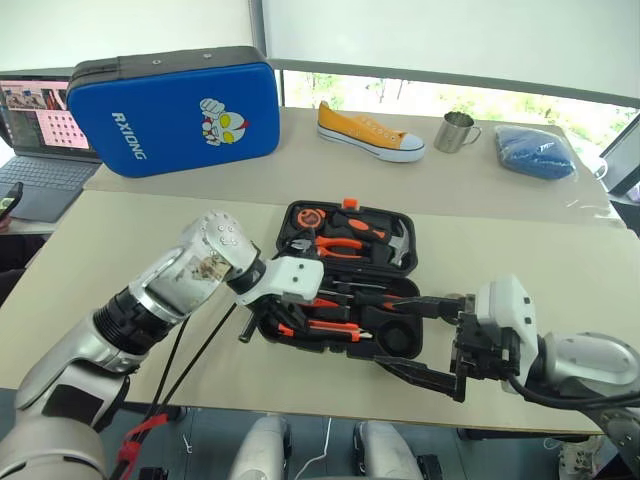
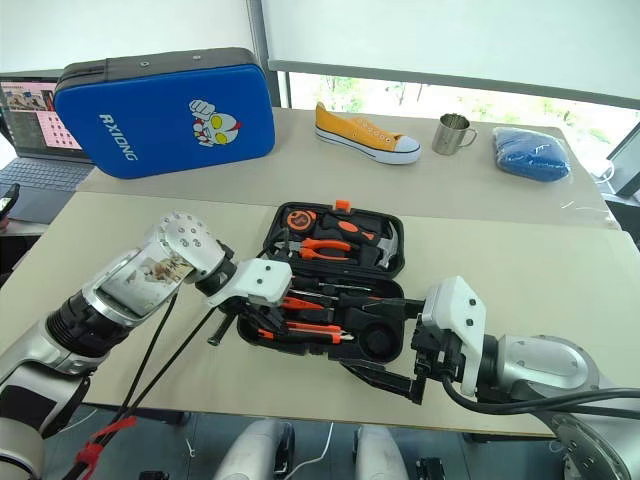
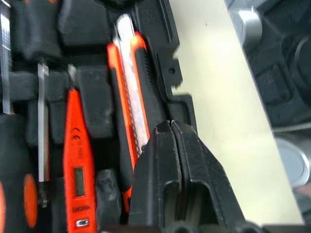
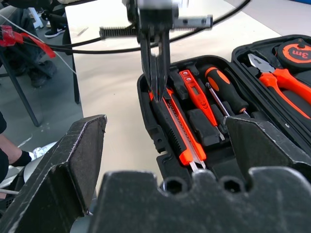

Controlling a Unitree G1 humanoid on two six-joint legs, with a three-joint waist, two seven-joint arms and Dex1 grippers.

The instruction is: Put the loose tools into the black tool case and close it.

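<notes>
The black tool case lies open on the near table. Its near half holds the orange-and-black utility knife, the slim orange tester screwdriver and a black-and-orange screwdriver, each in a recess. My left gripper points down into the case's left end. It is shut with nothing between its fingers, and its tip is at the end of the knife. My right gripper hovers open at the case's near right corner, facing left.
The case's far half holds orange-handled pliers, a hammer and a tape measure. On the far table are a blue zip case, a yellow shoe, a metal mug and a blue bag. A laptop stands far left.
</notes>
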